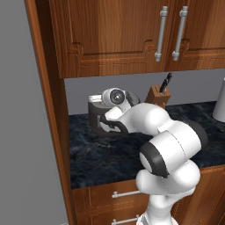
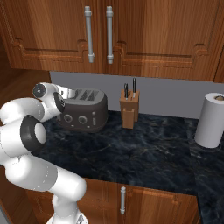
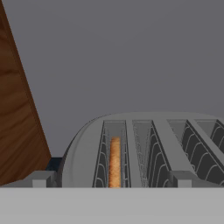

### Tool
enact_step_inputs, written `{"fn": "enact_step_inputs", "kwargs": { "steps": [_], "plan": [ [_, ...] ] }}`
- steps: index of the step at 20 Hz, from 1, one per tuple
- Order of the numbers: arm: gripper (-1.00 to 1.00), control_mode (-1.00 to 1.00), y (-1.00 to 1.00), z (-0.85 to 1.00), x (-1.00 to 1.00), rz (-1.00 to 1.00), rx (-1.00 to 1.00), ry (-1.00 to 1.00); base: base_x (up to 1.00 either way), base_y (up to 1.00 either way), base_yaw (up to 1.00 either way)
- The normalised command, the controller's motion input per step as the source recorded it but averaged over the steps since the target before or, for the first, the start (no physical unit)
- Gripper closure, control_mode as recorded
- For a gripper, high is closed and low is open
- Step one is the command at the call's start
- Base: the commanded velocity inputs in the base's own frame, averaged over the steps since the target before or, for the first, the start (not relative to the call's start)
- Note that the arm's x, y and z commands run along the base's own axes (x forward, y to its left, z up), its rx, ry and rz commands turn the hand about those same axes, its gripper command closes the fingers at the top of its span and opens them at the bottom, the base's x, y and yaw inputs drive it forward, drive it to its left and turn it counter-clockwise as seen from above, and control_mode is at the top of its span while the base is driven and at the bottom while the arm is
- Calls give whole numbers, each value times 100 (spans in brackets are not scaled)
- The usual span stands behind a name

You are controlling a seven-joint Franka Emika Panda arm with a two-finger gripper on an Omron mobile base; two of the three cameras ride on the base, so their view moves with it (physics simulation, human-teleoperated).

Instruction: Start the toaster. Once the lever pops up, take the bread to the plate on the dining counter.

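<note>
The dark grey toaster (image 2: 85,110) stands at the left end of the black counter, against the grey wall. In the left base view my arm hides much of the toaster (image 1: 94,115). The hand view looks along the silvery slotted top of the toaster (image 3: 144,140), and the tan bread (image 3: 114,162) sits sunk in the leftmost slot. My gripper (image 3: 111,181) hovers close over the toaster's near end. It is open, its fingertips (image 3: 40,178) wide apart with nothing between them. The plate and the dining counter are out of view.
A wooden knife block (image 2: 130,109) stands right of the toaster, and a paper towel roll (image 2: 212,120) sits farther right. Wall cabinets (image 2: 100,30) hang above. A tall wooden side panel (image 1: 46,110) borders the counter on the left.
</note>
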Motion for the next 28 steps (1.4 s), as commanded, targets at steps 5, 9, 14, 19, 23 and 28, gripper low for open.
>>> {"fn": "enact_step_inputs", "kwargs": {
  "steps": [5,9,14,19,23,28],
  "plan": [
    [-100,-100,0,0,0,0,0,0,0,0,0],
    [-100,-100,0,0,0,0,0,0,0,0,0],
    [-100,-100,0,0,0,0,0,0,0,0,0],
    [-100,-100,0,0,0,0,0,0,0,0,0],
    [-100,-100,0,0,0,0,0,0,0,0,0],
    [-100,-100,0,0,0,0,0,0,0,0,0]
  ]
}}
